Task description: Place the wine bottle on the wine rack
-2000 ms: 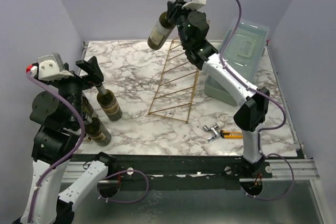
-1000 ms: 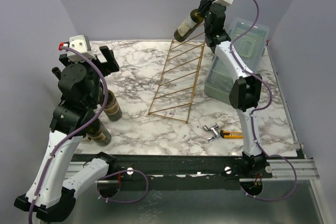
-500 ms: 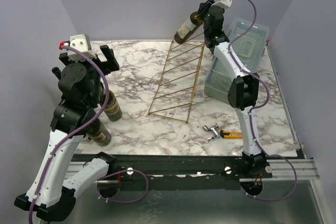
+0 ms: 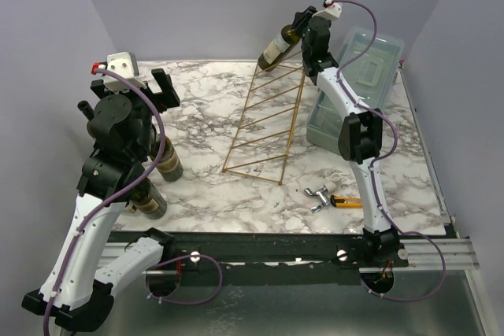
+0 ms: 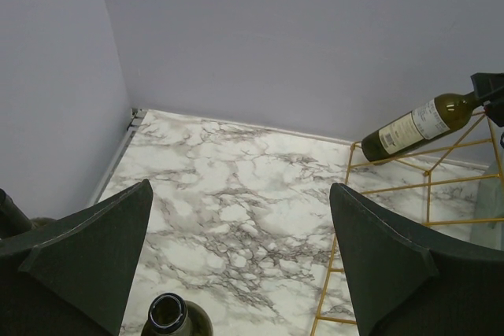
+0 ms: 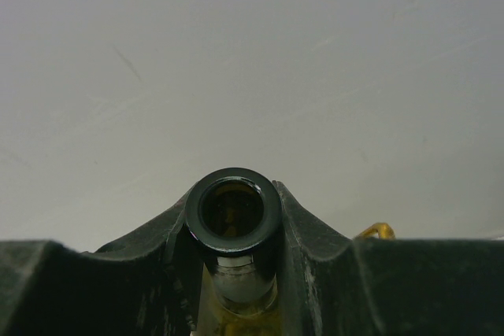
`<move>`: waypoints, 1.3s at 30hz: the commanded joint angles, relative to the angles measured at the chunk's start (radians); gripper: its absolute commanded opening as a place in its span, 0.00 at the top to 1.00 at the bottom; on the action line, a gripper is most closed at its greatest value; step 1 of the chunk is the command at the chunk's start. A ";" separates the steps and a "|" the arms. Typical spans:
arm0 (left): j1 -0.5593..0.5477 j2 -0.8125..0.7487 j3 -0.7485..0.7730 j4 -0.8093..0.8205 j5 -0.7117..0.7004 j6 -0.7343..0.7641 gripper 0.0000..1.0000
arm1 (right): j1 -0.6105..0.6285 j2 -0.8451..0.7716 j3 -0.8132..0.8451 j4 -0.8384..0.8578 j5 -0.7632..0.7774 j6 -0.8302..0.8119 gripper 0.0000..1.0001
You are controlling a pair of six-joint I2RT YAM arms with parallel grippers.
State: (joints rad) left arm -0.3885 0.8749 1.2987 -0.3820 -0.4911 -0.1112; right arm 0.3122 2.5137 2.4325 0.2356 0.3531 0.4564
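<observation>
Task status: partly complete. Pick-up and carry done, placement outstanding.

Right gripper (image 4: pixel 304 24): closed tight on the neck of the wine bottle (image 4: pixel 276 47), with the bottle mouth facing the wrist camera. Bottle held aloft and tilted, base lower than neck, at the top rung of the wine rack (image 4: pixel 266 120), at its far end. Contact between glass and wire: cannot be told. No sign of the bottle resting under its own weight.

Left gripper (image 4: pixel 151 89): spread wide, holding nothing, well to the left of the rack, above at least three further bottles (image 4: pixel 166 160) on the tabletop (image 4: pixel 205 116).

Remaining, by judgement: lower the bottle onto the rungs, confirm support, release, withdraw.
</observation>
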 commanded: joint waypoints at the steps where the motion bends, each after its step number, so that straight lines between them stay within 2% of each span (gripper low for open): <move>1: -0.006 0.003 -0.007 0.023 -0.017 0.005 0.05 | 0.001 0.015 0.035 0.165 -0.038 0.055 0.99; 10: -0.005 0.004 -0.011 0.022 -0.012 -0.003 0.05 | 0.021 0.054 0.039 0.209 -0.027 0.034 0.99; 26: -0.006 0.000 -0.016 0.023 -0.014 -0.002 0.05 | 0.029 0.086 -0.001 0.224 -0.025 0.113 0.98; 30: -0.005 -0.004 -0.021 0.023 -0.013 -0.003 0.05 | 0.030 0.080 -0.028 0.225 -0.027 0.132 0.83; 34: -0.007 -0.012 -0.022 0.021 -0.014 -0.003 0.05 | 0.031 0.059 -0.067 0.224 -0.024 0.133 0.63; 39: -0.006 -0.014 -0.019 0.021 -0.012 -0.001 0.05 | 0.030 0.027 -0.106 0.230 -0.045 0.097 0.51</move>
State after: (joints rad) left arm -0.3885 0.8757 1.2804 -0.3809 -0.4911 -0.1120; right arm 0.3347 2.5797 2.3672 0.4026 0.3260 0.5491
